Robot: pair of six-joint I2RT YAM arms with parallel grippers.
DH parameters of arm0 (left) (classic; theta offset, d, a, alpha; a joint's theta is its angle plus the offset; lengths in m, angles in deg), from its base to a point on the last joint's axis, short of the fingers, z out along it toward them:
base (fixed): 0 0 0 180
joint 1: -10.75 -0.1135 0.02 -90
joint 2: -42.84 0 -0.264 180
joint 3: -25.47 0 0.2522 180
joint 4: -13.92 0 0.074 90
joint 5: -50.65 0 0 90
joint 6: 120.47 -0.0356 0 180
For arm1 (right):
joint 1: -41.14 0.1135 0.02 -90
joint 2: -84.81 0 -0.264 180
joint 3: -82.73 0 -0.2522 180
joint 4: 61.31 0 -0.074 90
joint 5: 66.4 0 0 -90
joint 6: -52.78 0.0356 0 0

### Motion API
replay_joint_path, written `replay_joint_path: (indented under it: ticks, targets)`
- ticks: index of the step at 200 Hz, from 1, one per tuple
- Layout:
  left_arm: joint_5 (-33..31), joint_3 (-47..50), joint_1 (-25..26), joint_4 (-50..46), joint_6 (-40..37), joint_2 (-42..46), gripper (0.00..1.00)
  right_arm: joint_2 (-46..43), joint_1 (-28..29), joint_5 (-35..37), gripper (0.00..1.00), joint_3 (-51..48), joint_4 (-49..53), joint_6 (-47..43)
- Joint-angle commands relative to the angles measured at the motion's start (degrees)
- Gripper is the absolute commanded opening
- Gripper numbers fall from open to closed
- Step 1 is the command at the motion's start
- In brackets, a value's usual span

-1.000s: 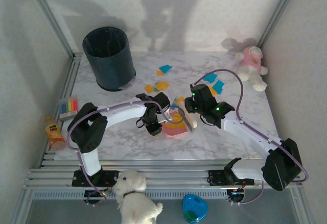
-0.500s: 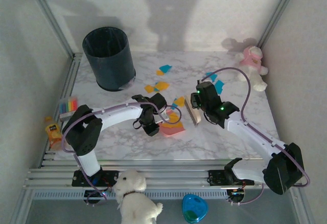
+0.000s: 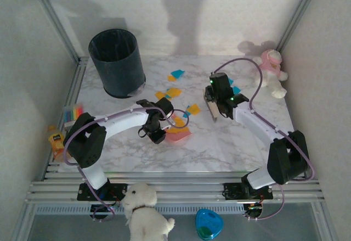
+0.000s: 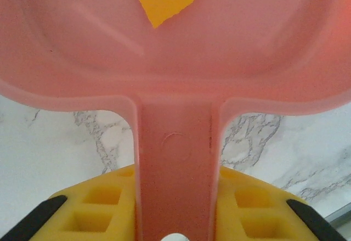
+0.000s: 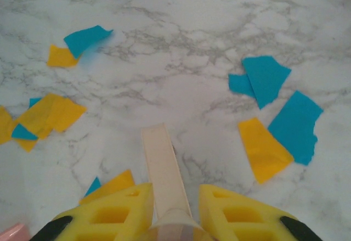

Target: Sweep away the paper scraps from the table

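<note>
Change: the right gripper (image 5: 173, 211), clamped shut on the brush (image 5: 160, 158) handle, has pulled away from the pink dustpan (image 4: 175, 60) and swung toward the table's far side. It is now well apart from the pan. Orange and teal paper scraps (image 5: 263, 147) lie loose on the table (image 3: 236, 147) ahead of it. The left gripper (image 4: 175, 213) is pinched tight on the dustpan handle, orange scraps inside. Reads as a reset for another stroke; most scraps are unswept.

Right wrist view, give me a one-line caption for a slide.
Yellow fingers grip a cream brush handle over orange and blue paper scraps scattered on the marble table.
</note>
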Motion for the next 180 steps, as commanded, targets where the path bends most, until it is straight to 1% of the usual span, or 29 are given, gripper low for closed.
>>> replay_joint_path:
  ticks: [1,29,64,92,137,180]
  targets:
    - [-2.1,-0.8,-0.7,-3.8,1.4,-0.2,0.00,3.4,-0.4,0.2,0.00,4.9,-2.6,-4.2]
    - [-1.5,-1.6,-0.8,-4.5,1.0,-0.2,0.00,7.1,-0.4,-1.9,0.00,7.8,-2.2,-6.1]
    - [-1.3,-2.1,-1.1,-4.7,0.9,-0.6,0.00,9.3,-0.4,-7.2,0.00,9.1,-1.7,-8.1]
    - [-1.3,-2.3,-1.3,-4.7,0.8,-1.3,0.00,9.9,-0.2,-11.6,0.00,9.3,-1.2,-9.9]
    - [-1.6,-3.2,-1.6,-4.2,0.7,-2.1,0.00,9.7,1.4,-16.5,0.00,9.2,0.5,-13.3]
    - [-1.8,-3.7,-1.7,-4.4,0.5,-3.0,0.00,8.9,2.5,-19.7,0.00,8.7,2.5,-14.0]
